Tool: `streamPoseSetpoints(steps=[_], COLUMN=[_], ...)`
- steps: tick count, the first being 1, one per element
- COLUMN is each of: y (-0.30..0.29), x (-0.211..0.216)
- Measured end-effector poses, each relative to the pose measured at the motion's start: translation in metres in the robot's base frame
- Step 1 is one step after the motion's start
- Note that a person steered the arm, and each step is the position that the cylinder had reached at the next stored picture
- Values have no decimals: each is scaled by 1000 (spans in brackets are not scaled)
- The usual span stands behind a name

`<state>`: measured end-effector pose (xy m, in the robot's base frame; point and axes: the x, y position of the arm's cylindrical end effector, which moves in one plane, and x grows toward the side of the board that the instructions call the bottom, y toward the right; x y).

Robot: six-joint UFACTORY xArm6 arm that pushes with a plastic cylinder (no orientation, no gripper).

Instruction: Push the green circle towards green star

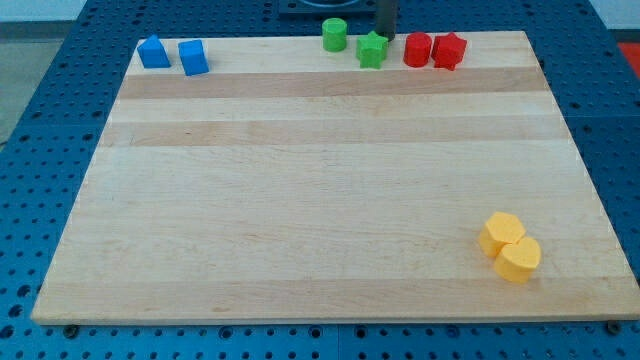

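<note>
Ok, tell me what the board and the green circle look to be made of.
The board looks like pale wood with a smooth matt finish: lengthwise grain and plank-like bands of differing tone show. The green circle seems to be plastic or painted wood, which of the two I cannot tell: its colour is even and saturated, with no grain and a slight sheen on top.

Board [330, 200]: pale wood, lighter and darker bands running left to right. Surround [40, 150]: blue, with a regular grid of dark holes. My tip [385, 37]: dark. Top edge: green circle [334, 34], green star [372, 49], red circle [417, 49], red star [449, 50]. Top-left corner: two blue blocks [153, 52] [193, 57]. Bottom-right corner: two yellow blocks [500, 232] [519, 260].
</note>
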<state>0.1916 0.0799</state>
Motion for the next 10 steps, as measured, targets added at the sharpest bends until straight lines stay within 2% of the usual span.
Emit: streamPoseSetpoints(steps=[1,2,3,4,5,6,9,10], y=[-28,-37,-39,7,27,22,-44,-114], x=[2,54,74,37,2,0,2,43])
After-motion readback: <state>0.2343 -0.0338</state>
